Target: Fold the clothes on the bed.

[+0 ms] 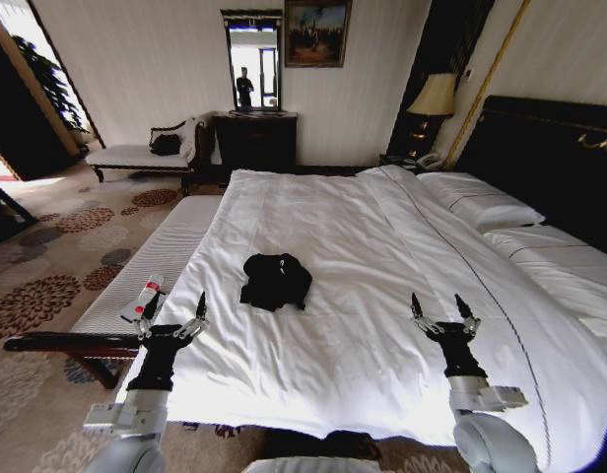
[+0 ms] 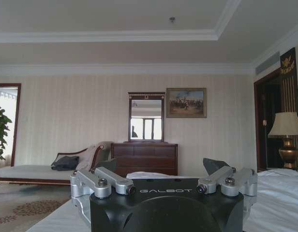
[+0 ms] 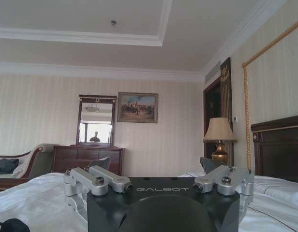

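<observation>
T-shirt (image 1: 275,280) lies crumpled mid-bed (image 1: 382,227), untouched. We find the left end effector (image 1: 172,313) and right end effector (image 1: 441,312) spread, hovering over the near edge either side, presumably poised to reach.

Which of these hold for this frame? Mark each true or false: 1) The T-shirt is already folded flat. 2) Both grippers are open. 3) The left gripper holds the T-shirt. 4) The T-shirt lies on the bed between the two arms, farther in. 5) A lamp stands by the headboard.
1) False: the T-shirt lies crumpled in a heap.
2) True: left gripper and right gripper both have spread fingers.
3) False: it hovers at the bed's near edge, empty.
4) True.
5) True: the lamp stands beside the headboard.
</observation>
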